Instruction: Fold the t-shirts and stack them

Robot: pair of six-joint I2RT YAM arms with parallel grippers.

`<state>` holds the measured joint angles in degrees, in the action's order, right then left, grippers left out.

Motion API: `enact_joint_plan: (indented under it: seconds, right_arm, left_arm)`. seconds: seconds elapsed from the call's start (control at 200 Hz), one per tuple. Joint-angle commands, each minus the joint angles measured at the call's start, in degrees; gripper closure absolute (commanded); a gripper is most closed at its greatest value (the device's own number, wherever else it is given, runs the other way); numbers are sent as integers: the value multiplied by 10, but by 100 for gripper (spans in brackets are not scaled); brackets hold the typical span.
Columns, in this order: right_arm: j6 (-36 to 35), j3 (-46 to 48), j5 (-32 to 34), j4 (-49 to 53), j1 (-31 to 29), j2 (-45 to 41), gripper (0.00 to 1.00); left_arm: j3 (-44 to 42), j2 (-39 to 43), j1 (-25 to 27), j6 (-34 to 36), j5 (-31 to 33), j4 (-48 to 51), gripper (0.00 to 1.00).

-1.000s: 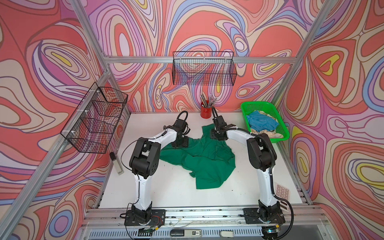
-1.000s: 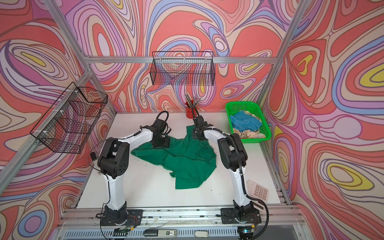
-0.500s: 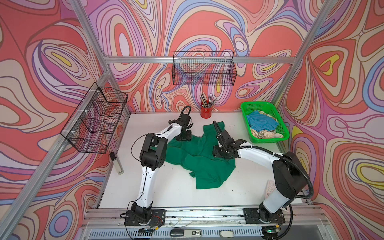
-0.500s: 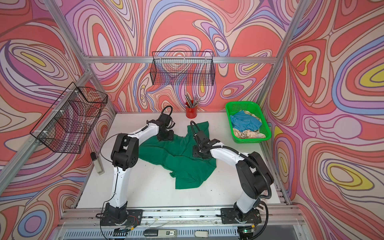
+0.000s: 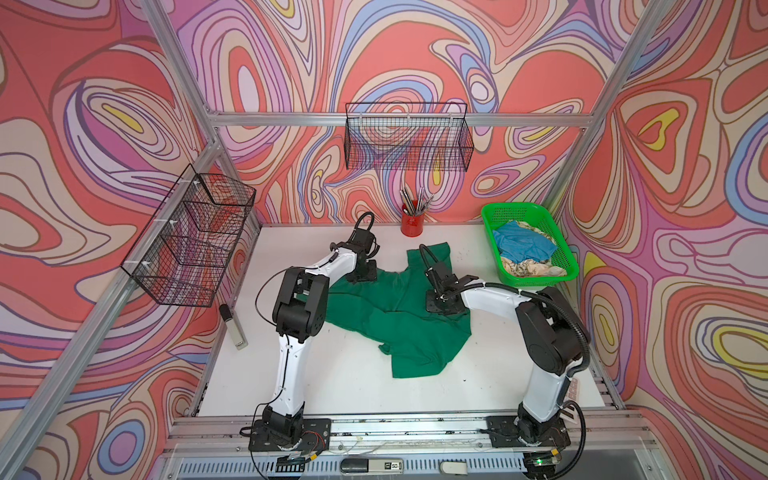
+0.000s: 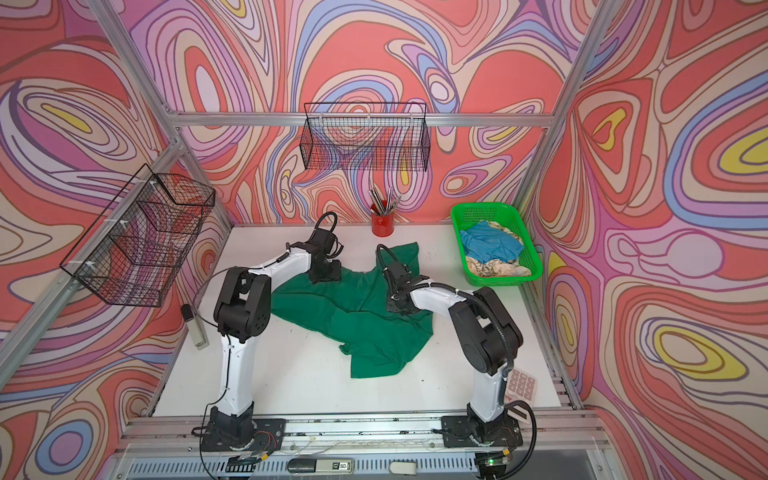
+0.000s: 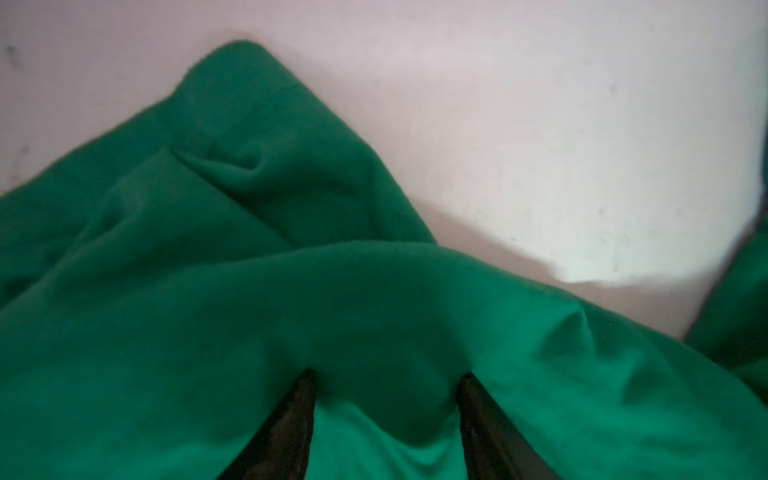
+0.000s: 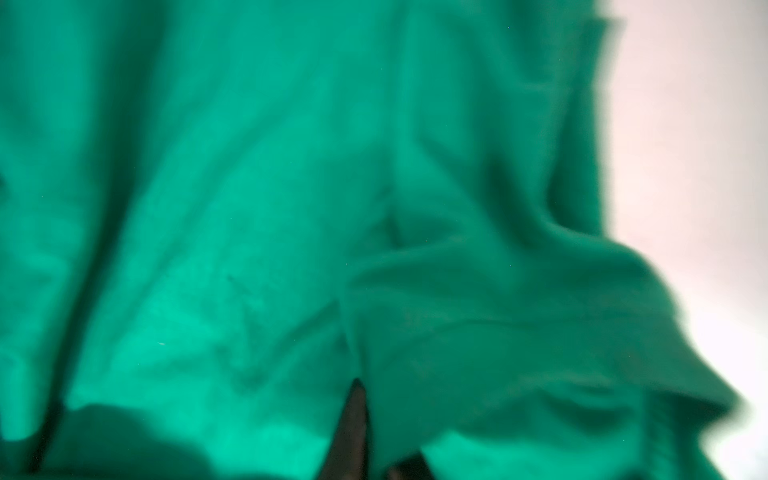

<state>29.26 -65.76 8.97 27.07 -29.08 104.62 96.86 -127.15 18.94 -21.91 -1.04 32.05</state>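
- Starting in both top views: spotting the left gripper [image 5: 365, 276] [image 6: 326, 276] down on the far left edge of the dark green tee [image 5: 399, 332] [image 6: 361, 328], touching cloth. Cannot tell the jaw gap from up here.
- Following the left arm: rising steeply from its base to a high elbow, then reaching away toward the back wall with the wrist tipped down.
- Over to the right gripper [image 5: 442, 305] [image 6: 399, 307]: planted on the tee's right half, just in front of the far sleeve. Reached there by a low forearm stretched leftward, with a raised elbow by the right rail.
- Finding the tee rumpled and unfolded mid-table [image 5: 332, 382], with one corner trailing frontward.
- Noting the light blue tee [image 5: 523, 245] and cream patterned tee [image 5: 532, 270] heaped in the green basket [image 5: 569, 266] at the far right (blue on top), well apart from both grippers.
- Switching to the left wrist view: catching the left gripper [image 7: 386, 376] with jaws apart, fingertips [image 7: 299, 415] in plain view, pressing down on the green cloth [image 7: 208, 291] bulging between them.
- Closing on the right wrist view, blurred: seeing the right gripper [image 8: 357, 399] with jaws together, pinching a fold of the tee [image 8: 208, 208].
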Motion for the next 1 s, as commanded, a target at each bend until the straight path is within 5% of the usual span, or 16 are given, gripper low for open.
enact_joint_plan:
  seconds: [0.0, 0.3, 0.446, 0.556, 0.756, 0.991]
  right_arm:
    - [-24, 6, 41, 12, 44, -61, 100]
    - [-113, -155, 64, 15, 118, 55, 100]
    - [-119, -245, 33, 63, 117, 83, 66]
    - [-89, -193, 25, 73, 90, 20, 55]
    - [7, -3, -32, 38, 16, -103, 55]
    - [53, 128, -55, -18, -3, -128, 55]
  left_arm:
    - [-29, -26, -24, -7, 17, 49, 44]
    - [-17, -24, -25, -14, 17, 50, 41]
    - [-47, 30, -25, -24, 7, 32, 27]
    - [-87, 107, -25, -30, 0, 12, 22]
    - [-196, 240, -28, -47, 11, -10, 19]
    - [-343, 364, -65, -80, 16, -4, 21]
